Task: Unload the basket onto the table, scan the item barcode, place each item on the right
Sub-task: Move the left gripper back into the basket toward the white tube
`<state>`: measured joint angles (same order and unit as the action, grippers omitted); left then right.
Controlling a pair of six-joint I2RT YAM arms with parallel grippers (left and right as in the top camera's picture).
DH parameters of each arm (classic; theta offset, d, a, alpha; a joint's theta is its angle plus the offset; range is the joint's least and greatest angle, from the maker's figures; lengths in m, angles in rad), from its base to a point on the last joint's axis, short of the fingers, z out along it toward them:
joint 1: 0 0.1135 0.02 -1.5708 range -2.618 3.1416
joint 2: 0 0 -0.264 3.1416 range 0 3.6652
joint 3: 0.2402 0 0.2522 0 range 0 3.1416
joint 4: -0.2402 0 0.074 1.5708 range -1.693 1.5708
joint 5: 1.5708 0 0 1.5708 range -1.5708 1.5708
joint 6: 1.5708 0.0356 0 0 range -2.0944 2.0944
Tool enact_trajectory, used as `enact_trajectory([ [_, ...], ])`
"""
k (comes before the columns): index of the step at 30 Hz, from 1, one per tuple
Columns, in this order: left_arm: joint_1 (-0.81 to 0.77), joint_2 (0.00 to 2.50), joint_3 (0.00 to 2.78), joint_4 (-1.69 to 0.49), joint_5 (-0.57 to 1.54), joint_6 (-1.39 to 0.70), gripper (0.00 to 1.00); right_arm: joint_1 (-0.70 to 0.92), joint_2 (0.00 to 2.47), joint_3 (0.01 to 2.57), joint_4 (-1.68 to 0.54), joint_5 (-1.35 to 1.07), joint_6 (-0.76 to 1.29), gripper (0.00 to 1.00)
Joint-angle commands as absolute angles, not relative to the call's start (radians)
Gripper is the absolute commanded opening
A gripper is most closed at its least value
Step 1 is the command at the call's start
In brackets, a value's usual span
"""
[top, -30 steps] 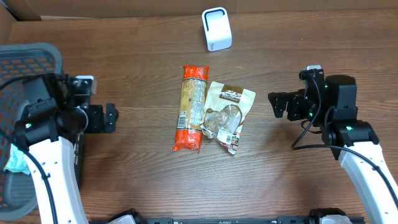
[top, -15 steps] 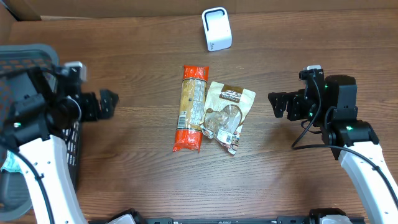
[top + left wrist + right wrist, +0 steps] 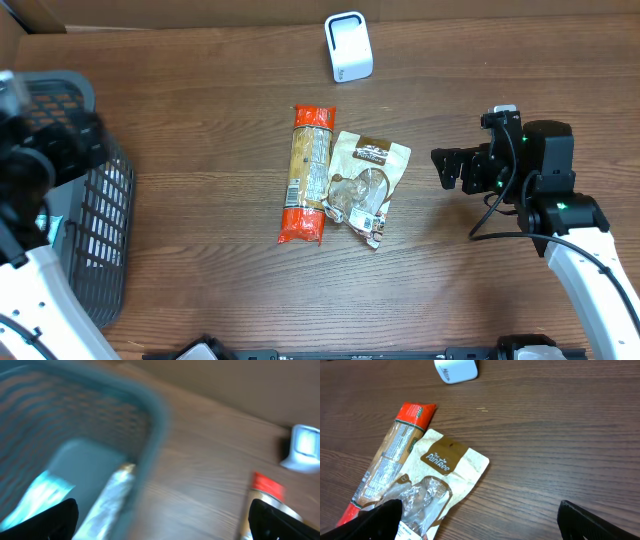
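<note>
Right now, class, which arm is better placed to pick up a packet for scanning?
Right. The right gripper, open, faces the beige pouch with nothing between; the left gripper hangs over the basket, farther away.

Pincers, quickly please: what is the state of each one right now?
Left pincer: open, holding nothing.
Right pincer: open, holding nothing.

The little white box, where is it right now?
In the overhead view the white box stands near the top middle, alone, just beyond the red top end of the long packet.
</note>
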<state>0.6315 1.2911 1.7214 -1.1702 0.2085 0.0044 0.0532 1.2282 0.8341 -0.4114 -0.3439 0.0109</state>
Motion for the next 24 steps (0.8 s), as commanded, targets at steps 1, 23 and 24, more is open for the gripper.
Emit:
enact_trajectory([
  [1, 0.742, 1.306, 1.734, -1.176, 0.123, -0.090, 1.00, 0.059, 1.231, 0.858, -0.406, -0.350, 0.006, 1.00],
  [23, 0.831, 1.642, 1.716, -1.171, 0.125, 0.021, 1.00, 0.059, 1.231, 0.858, -0.406, -0.350, 0.006, 1.00],
  [24, 0.831, 1.658, 1.716, -1.172, 0.131, 0.031, 1.00, 0.059, 1.231, 0.858, -0.406, -0.350, 0.006, 1.00],
])
